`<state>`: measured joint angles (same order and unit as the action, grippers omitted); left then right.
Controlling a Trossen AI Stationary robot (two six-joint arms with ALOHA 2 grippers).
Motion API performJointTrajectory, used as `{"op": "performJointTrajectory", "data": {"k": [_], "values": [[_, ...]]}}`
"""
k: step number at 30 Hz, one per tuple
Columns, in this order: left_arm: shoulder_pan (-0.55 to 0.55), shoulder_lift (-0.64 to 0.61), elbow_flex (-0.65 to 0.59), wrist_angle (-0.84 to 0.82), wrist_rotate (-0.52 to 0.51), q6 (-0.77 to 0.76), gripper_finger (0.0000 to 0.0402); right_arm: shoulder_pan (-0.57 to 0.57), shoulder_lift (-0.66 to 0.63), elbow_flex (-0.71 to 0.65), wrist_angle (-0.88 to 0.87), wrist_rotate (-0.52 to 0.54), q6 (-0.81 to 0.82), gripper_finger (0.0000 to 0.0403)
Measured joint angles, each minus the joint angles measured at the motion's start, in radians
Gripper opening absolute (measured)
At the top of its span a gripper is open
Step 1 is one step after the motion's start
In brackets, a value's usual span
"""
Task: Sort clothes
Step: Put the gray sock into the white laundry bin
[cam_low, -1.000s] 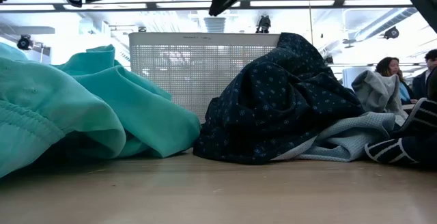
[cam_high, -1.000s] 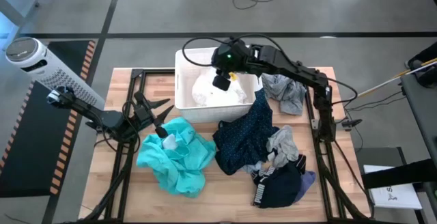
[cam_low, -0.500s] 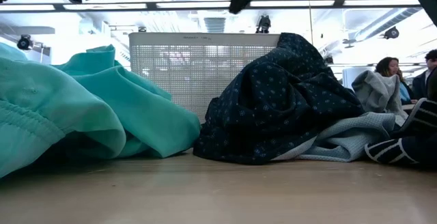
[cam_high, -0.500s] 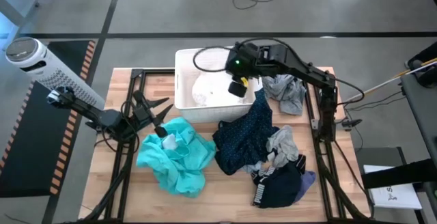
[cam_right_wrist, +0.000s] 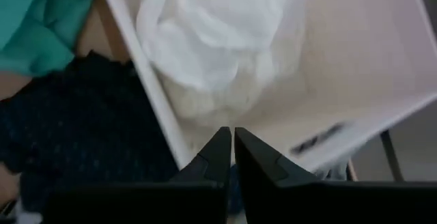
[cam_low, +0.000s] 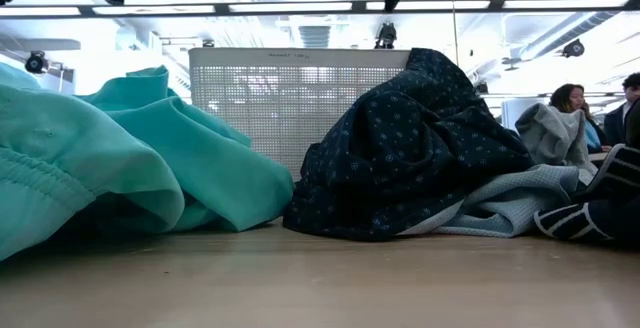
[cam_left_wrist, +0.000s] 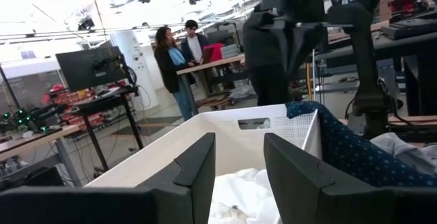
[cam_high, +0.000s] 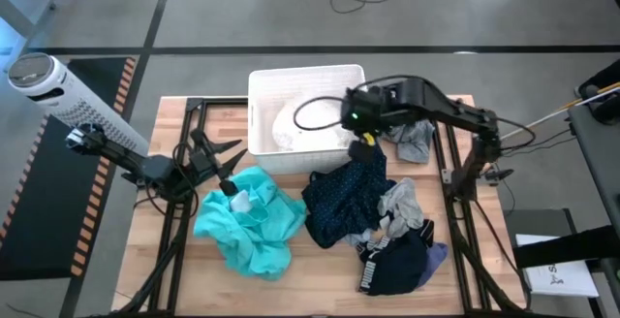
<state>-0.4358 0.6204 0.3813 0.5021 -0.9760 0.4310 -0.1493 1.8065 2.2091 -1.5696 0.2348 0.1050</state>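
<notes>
text: none legible | labels: none | numbers: 0 readable

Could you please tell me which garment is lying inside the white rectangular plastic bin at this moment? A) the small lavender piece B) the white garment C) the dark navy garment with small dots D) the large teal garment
B: in the high view the white fabric garment lies inside the white rectangular plastic bin, while the large teal garment and the dark navy dotted garment lie on the wooden table.

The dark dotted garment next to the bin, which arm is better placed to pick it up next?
Probably right. The right gripper hangs over the dotted garment by the bin; the left gripper waits open near the teal garment.
</notes>
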Motion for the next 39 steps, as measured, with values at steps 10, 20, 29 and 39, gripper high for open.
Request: {"op": "performJointTrajectory", "data": {"k": [10, 20, 29, 39], "values": [[0.0, 0.007, 0.0, -0.009, 0.0, -0.025, 0.0114, 0.217, -0.275, -0.394, 0.016, -0.007, 0.259, 0.0001], [0.0, 0.006, 0.0, -0.008, 0.0, -0.029, 0.0114, 0.478, -0.395, -0.731, 0.125, -0.011, 0.45, 0.0055], [0.0, 0.007, 0.0, -0.009, 0.0, -0.025, 0.0114, 0.452, -0.383, -0.936, 0.214, -0.119, 0.414, 0.0157], [0.0, 0.007, 0.0, -0.009, 0.0, -0.023, 0.0114, 0.418, -0.384, -1.094, 0.32, -0.161, 0.349, 0.0231]]}}
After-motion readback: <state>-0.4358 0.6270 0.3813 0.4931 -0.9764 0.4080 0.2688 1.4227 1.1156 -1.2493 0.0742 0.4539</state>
